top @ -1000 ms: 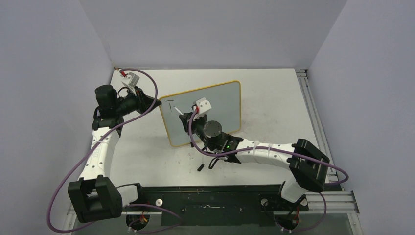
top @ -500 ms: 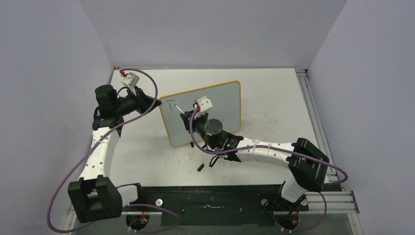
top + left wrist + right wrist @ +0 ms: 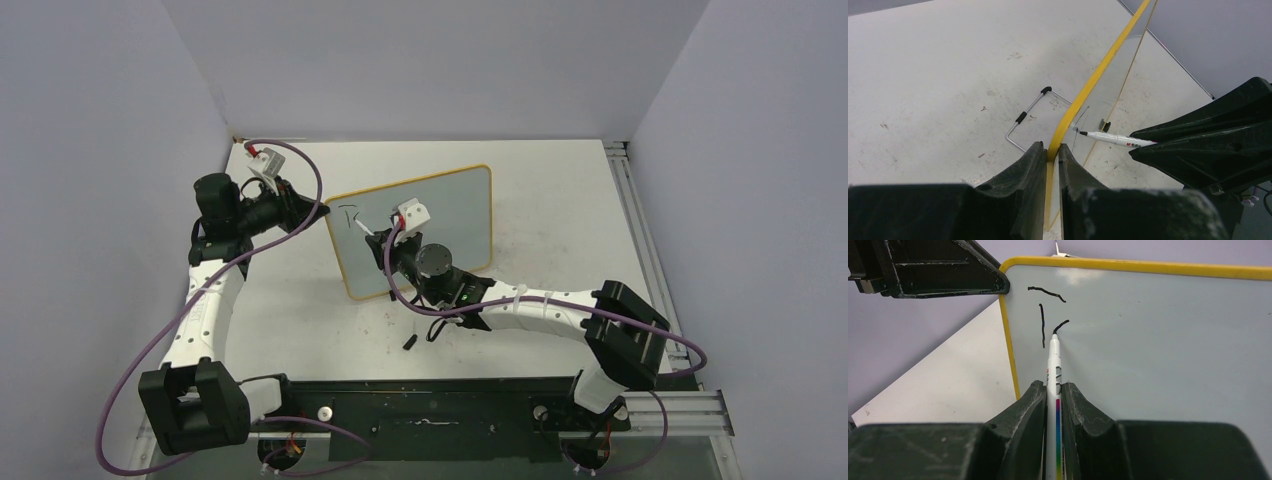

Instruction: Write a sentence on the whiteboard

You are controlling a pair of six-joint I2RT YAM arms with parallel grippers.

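The whiteboard stands tilted on the table, pale grey with a yellow frame. My left gripper is shut on its upper left corner, the frame pinched between the fingers. My right gripper is shut on a white marker pen, whose black tip touches the board face. Of the sentence only a "T" and a short curved stroke by the tip show. From above, the lettering sits near the board's top left, with the right gripper in front of it.
A small black cap lies on the table in front of the board. A wire stand lies behind the board. Purple-grey walls close in on three sides, and a metal rail runs along the right edge.
The marker tip went up and came back down just right of the "T", leaving a short new curved stroke. The left gripper and the board stayed still.
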